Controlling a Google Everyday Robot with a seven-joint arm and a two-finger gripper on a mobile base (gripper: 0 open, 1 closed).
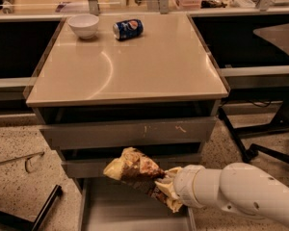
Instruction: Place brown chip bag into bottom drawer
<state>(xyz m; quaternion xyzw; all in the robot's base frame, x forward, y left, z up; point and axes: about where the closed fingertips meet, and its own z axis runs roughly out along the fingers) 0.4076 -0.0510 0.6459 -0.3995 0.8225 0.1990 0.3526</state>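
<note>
One end of the brown chip bag [135, 165] pinched in the end effector [167, 191], low right; bag aloft, tilted, over the pulled-out bottom drawer [127, 213]. Up on the worktop [144, 71]: white bowl [83, 25] near blue soda can [128, 29].

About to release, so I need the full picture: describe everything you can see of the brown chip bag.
The brown chip bag is crinkled and glossy, dark brown with pale yellow ends. It lies tilted sideways, its higher end free, its lower end gripped by the hand at the tip of the white arm. It hangs over the open bottom drawer, apparently clear of its floor.
</note>
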